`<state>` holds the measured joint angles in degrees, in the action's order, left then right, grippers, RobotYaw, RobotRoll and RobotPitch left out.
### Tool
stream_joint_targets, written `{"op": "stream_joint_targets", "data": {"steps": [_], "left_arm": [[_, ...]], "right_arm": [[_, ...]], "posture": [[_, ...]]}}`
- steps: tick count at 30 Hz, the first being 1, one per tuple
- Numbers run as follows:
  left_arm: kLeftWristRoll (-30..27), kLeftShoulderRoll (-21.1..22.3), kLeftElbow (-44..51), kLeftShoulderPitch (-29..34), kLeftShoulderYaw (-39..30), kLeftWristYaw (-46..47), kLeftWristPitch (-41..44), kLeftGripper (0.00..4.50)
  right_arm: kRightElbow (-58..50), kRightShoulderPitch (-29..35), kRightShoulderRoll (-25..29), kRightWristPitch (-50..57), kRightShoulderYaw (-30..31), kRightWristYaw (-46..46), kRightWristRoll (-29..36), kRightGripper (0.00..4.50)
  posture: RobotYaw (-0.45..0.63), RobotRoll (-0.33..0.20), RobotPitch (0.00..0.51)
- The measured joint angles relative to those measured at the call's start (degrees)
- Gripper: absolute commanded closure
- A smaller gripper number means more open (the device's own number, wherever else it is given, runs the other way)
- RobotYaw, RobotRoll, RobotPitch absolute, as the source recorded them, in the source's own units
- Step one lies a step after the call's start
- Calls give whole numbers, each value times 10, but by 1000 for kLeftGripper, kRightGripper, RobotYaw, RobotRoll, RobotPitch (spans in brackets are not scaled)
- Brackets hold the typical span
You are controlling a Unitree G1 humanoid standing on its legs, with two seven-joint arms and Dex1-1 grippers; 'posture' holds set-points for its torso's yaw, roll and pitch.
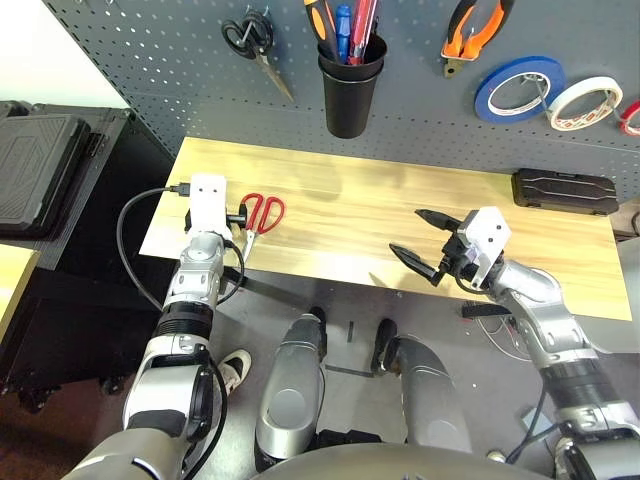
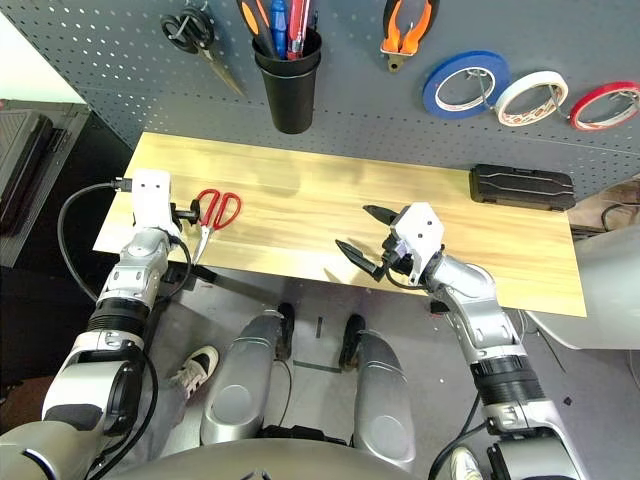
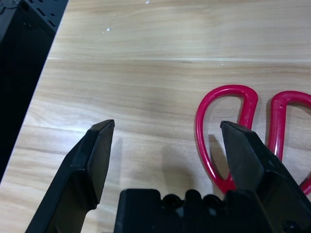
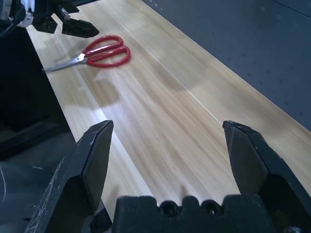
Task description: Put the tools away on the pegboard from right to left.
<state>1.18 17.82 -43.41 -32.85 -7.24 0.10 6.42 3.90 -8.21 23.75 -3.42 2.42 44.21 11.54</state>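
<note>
The red-handled scissors (image 1: 262, 214) lie on the wooden table (image 1: 340, 230) near its left end, blades toward the front edge. My left gripper (image 1: 238, 222) is open just left of them, and one finger (image 3: 245, 155) hangs over a handle loop (image 3: 228, 89). My right gripper (image 1: 406, 232) is open and empty above the table's front middle. On the pegboard (image 1: 150, 60) hang the orange-and-black pliers (image 1: 475, 30) and the cream-white tape roll (image 1: 585, 103). The orange-and-black screwdriver (image 1: 320, 20) stands in the black cup (image 1: 350, 90).
Black-handled scissors (image 1: 255, 45) hang at the pegboard's left. A blue tape roll (image 1: 518, 88) and a red one (image 1: 630, 118) flank the cream roll. A black case (image 1: 565, 190) lies at the table's back right. A dark cabinet (image 1: 50, 170) stands left of the table.
</note>
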Motion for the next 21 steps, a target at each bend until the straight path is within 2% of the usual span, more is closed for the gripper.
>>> {"op": "stream_joint_targets", "data": {"steps": [6,18,21], "left_arm": [[2,4,-51,-24,0,6,-16,30],[3,4,-111,-45,-5,36,-22,30],[3,3,-114,-47,-6,36,-20,598]], "right_arm": [[-30,20,7,28,1,-1,1,0],[-77,16,8,67,8,-10,5,0],[-81,16,12,68,8,-10,7,0]], "posture": [[126,0,384],[115,0,385],[114,0,385]]}}
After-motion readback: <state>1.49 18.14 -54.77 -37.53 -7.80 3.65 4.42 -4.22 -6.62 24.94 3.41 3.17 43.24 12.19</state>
